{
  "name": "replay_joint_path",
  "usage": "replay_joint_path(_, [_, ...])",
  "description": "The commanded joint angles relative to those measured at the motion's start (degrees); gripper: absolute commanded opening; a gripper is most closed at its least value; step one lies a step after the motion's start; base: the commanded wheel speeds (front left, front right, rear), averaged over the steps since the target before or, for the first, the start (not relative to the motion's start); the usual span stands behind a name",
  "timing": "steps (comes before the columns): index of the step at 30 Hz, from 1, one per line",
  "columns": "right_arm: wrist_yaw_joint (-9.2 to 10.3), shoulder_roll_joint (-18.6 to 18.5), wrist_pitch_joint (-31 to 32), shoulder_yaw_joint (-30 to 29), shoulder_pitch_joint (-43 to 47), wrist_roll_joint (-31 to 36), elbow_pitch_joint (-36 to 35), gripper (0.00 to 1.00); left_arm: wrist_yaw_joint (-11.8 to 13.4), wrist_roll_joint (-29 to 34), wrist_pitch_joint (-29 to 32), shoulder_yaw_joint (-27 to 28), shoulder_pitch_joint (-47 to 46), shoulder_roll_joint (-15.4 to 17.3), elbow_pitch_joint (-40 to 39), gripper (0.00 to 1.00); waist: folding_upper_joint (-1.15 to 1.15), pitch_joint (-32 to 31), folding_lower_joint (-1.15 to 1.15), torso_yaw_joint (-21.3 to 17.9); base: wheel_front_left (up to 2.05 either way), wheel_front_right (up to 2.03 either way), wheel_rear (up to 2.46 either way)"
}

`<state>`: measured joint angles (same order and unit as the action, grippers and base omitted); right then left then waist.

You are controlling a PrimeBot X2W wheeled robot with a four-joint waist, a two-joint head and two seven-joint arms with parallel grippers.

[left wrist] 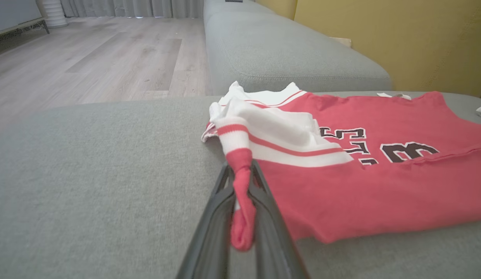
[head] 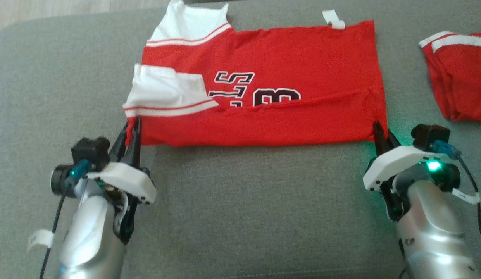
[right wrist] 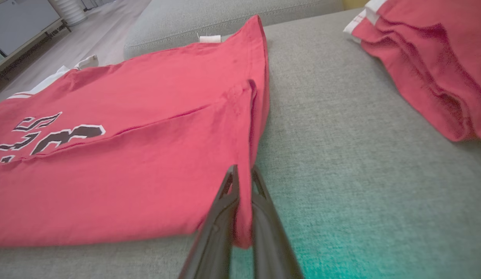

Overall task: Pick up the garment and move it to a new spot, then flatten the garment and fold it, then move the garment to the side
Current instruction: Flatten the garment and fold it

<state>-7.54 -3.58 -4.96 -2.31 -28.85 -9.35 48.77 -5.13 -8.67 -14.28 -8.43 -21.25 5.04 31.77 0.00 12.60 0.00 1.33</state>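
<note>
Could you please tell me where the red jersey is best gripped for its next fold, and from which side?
At its two near corners, coming from the near edge. The jersey lies flat with its long edge toward the robot, so both corners are reachable on the couch. The left hand and right hand are shut on them.

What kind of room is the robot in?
Probably a home living room: the red-and-white jersey lies on a wide grey fabric sofa, with a pale wood-plank floor and grey curtains beyond.

Folded red shirt (head: 461,77) (white-striped) lies on grey sofa (head: 240,201); wooden floor (left wrist: 89,58) beyond.
</note>
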Motion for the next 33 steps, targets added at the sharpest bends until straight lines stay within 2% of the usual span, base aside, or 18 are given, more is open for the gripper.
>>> replay_joint_path(1, [0.05, 0.5, -0.6, 0.9, 0.2, 0.6, -1.8, 0.00, -0.2, -0.2, -0.7, 2.1, -0.2, 1.5, -1.2, 0.00, 0.00, -0.9, 0.00, -0.1, 0.00, 0.00, 0.00])
replay_joint_path(8, [0.05, 0.1, 1.6, -0.6, 4.1, 0.6, -6.8, 0.00, -0.3, -1.1, -0.7, 2.4, 2.2, 1.6, -0.5, 0.00, 0.00, -4.2, 0.00, -0.2, 0.00, 0.00, 0.00])
replay_joint_path(14, [0.05, -1.8, 6.4, -0.9, 10.0, -0.2, -12.9, 0.00, -0.1, -2.5, -0.4, 2.9, 5.2, 1.4, -0.9, 0.00, 0.00, -6.9, 0.00, -0.1, 0.00, 0.00, 0.00])
replay_joint_path(20, [0.05, -3.1, 12.5, -2.7, 17.6, -2.1, -21.7, 0.00, -0.5, -3.0, 2.2, 1.2, 9.4, 1.3, -2.8, 0.00, 0.00, -8.7, 0.00, 0.1, 0.00, 0.00, 0.00])
replay_joint_path(26, [0.05, -1.8, 18.1, -4.5, 24.7, -4.1, -30.8, 0.00, -1.0, -4.0, 4.3, -0.6, 12.1, 1.0, -4.4, 0.00, 0.00, -8.9, 0.00, -0.2, 0.00, 0.00, 0.00])
replay_joint_path(27, [0.05, -1.5, 18.3, -4.9, 25.3, -3.8, -31.9, 0.49, -1.1, -4.2, 4.5, -0.8, 12.2, 0.9, -4.4, 0.01, 0.00, -8.9, 0.00, -0.3, 0.00, 0.00, 0.00])
replay_joint_path(28, [0.05, -1.2, 18.2, -5.2, 25.7, -3.8, -33.0, 1.00, -1.1, -4.3, 4.6, -0.9, 12.2, 0.9, -4.2, 0.30, 0.00, -8.8, 0.00, -0.5, 0.00, 0.00, 0.00])
replay_joint_path(29, [0.05, -0.9, 18.0, -5.7, 25.9, -4.0, -33.9, 1.00, -0.9, -4.3, 4.5, -1.0, 12.1, 0.9, -4.2, 0.79, 0.00, -8.7, 0.00, -0.7, 0.00, 0.00, 0.00])
replay_joint_path(30, [0.05, -0.6, 17.6, -5.6, 25.8, -4.3, -34.9, 1.00, -0.4, -4.3, 4.2, -0.9, 11.9, 0.8, -4.4, 1.00, 0.00, -8.5, 0.00, -0.9, 0.00, 0.00, 0.00])
replay_joint_path(33, [0.05, 0.1, 14.8, -5.3, 25.0, -4.8, -38.0, 1.00, 0.9, -4.5, 2.4, 0.2, 11.1, 0.8, -5.7, 1.00, 0.00, -7.9, 0.00, -1.7, 0.00, 0.00, 0.00])
